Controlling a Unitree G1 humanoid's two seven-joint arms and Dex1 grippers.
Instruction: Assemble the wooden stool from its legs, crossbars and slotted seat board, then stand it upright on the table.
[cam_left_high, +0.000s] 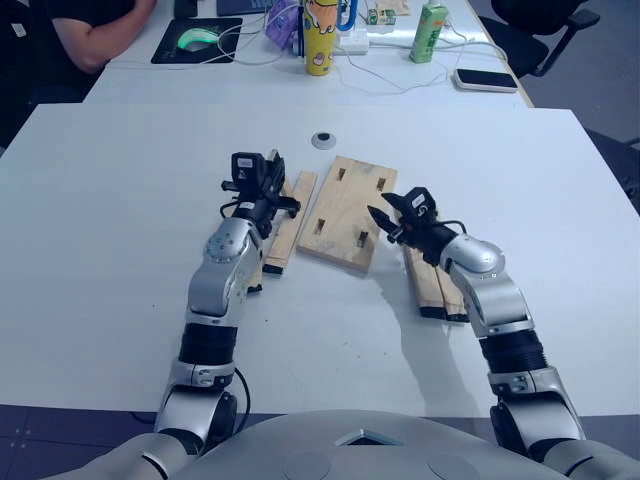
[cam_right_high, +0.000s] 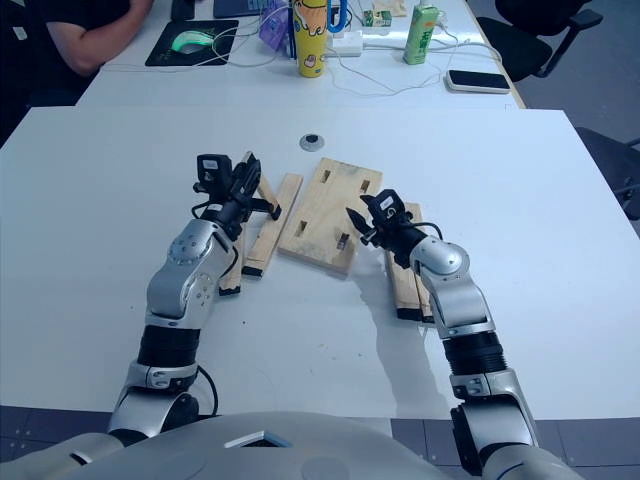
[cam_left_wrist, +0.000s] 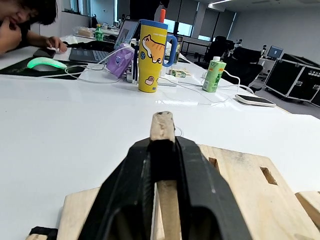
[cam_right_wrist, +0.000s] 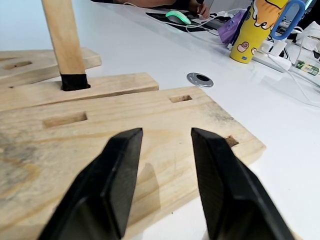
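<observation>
Board (cam_left_high: 345, 210) lies flat mid-table, slots up. Your left gripper (cam_left_wrist: 162, 146) is clamped on a leg (cam_left_wrist: 162, 125), just left of the board, above loose planks (cam_left_high: 290, 228). Your right gripper (cam_right_wrist: 164, 136) hangs partly open over the board's near right edge.

- No words or numbers could be read anywhere.
- The yellow cup (cam_left_wrist: 151, 55) on the far desk had a cat picture on it, but no clear letters.
- The green carton (cam_left_wrist: 214, 74) to its right had print too small to read.
</observation>
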